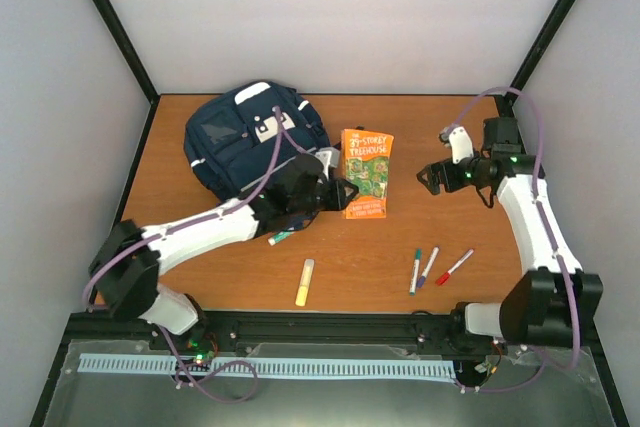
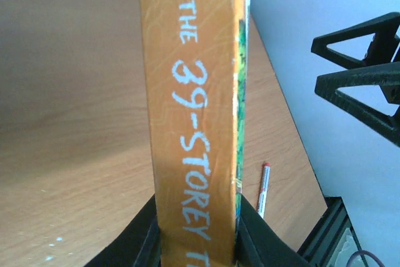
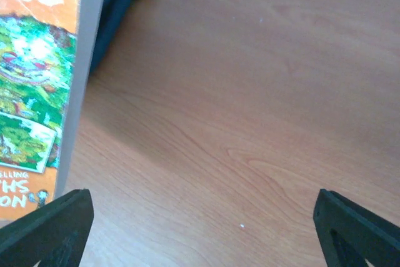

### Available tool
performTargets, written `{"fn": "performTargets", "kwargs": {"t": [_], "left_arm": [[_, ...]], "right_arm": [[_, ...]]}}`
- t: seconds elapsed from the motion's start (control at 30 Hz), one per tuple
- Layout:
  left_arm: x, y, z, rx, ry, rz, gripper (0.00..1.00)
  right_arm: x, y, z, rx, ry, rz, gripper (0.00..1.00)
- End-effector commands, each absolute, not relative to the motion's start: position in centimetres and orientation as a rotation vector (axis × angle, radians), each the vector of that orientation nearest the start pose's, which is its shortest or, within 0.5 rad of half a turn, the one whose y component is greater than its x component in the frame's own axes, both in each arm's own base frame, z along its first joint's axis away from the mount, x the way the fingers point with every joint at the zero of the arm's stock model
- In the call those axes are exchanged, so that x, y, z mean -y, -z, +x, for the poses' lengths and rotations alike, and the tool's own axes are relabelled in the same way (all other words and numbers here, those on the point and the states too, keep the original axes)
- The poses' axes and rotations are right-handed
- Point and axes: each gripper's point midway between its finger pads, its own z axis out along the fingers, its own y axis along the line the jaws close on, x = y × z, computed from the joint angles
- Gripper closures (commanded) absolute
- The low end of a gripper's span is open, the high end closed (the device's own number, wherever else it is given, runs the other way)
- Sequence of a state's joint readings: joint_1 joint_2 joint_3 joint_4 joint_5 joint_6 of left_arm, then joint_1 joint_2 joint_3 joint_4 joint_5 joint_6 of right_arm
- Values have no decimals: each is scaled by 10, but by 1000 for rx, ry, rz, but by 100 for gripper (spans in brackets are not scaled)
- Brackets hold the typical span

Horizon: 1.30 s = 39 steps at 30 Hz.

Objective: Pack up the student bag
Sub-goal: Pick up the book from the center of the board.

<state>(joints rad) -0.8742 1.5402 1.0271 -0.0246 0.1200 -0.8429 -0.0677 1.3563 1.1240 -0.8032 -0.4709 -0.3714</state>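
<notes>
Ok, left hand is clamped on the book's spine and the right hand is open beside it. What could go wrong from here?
1. The left hand grips the book by its spine edge alone, so it may swing or slip when carried.
2. No open mouth shows on the student bag; the book could jam against fabric.
3. A green marker lies right by the left arm and could get swept.
</notes>
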Motion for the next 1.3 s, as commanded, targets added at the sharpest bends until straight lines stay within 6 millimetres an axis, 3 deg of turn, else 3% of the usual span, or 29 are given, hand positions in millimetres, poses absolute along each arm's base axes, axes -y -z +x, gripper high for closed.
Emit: {"fn": "performTargets", "kwargs": {"t": [0.0,0.2,0.4,0.47,0.57,0.73,0.9,1.27], "left_arm": [[344,-258,284,-2132,1000,271,99],[325,-315,265,-1991,1038,334,99],[313,-369,245,-1815,1129,394,99],[310,-382,240,-1767,1158,404,99],[306,-398,234,-1694,1206,399,99],[310,-412,230,-1620,1328,405,99],[315,-411,241,-1593,1443,391,99],[319,-394,245,-1598,1571,439,99]], "right_arm": [[-61,-218,326,-2367,-459,-502,0],[-79,-268,315,-2225,-573,-512,0],[-136,-309,280,-1967,-1123,-685,0],[-146,-319,272,-1885,-1286,-721,1],[-153,-329,268,-1802,-1398,-763,3],[-168,-342,264,-1724,-1448,-855,2],[-178,-355,260,-1653,-1502,-923,0],[-206,-338,275,-1737,-1540,-927,0]]}}
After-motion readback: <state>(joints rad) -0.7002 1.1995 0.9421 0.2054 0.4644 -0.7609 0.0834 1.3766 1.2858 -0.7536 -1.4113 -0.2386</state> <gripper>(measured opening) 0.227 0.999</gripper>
